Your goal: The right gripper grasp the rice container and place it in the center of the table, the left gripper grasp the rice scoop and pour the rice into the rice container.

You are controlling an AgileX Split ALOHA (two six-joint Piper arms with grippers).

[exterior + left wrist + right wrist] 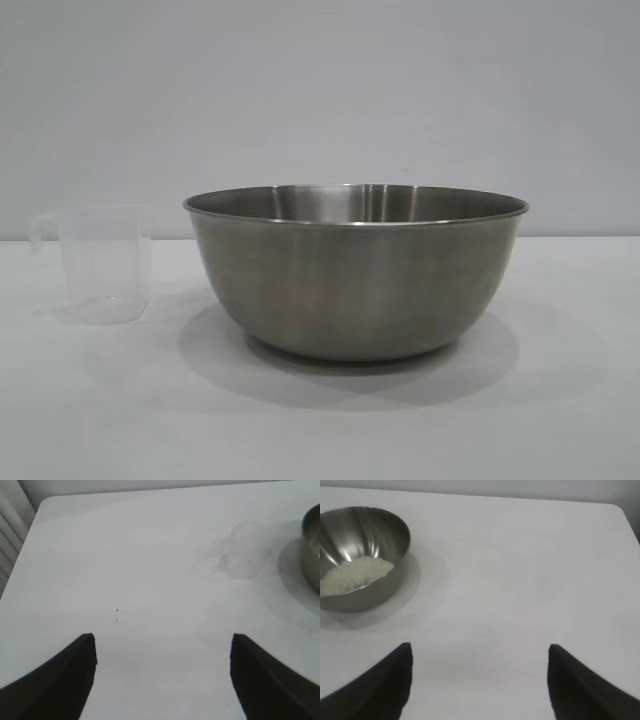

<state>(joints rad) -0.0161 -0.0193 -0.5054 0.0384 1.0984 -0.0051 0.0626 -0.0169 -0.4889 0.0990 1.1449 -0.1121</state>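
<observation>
The steel rice container [355,270] stands upright on the white table [560,420], near the middle of the exterior view. It also shows in the right wrist view [365,540] with a pale layer of rice [355,573] inside, and its edge shows in the left wrist view [311,545]. The clear rice scoop [98,262] stands upright to the left of the bowl and looks empty; it shows faintly in the left wrist view [245,555]. My left gripper [162,642] is open over bare table, apart from the scoop. My right gripper [480,650] is open over bare table, apart from the bowl.
A plain grey wall stands behind the table. In the left wrist view the table's far edge and rounded corner [45,502] show, with a ribbed grey surface beyond. In the right wrist view the table's far corner [617,507] shows.
</observation>
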